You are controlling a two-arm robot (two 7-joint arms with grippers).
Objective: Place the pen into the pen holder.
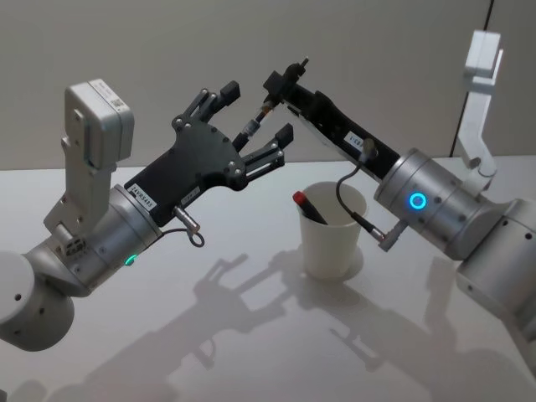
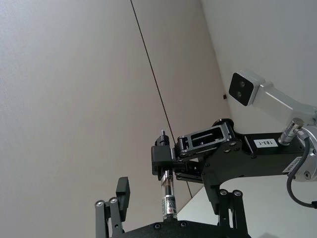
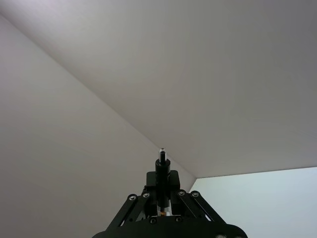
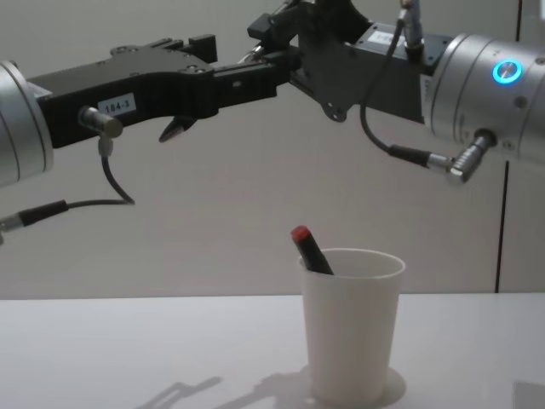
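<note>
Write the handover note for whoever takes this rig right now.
Right claw: shut on the pen, held high over the table.
Left claw: open, fingers either side of the pen's lower end, not gripping.
Pen holder: upright on the table, a red-capped pen leaning inside.
Done: pen is in the air.
Left: bring it over the pen holder and release it inside.

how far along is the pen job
One red-capped black pen already stands in the white paper cup. In hand: the right gripper is shut on a clear-barrelled pen, raised between the open left gripper's fingers. Left: lowering it into the cup.
</note>
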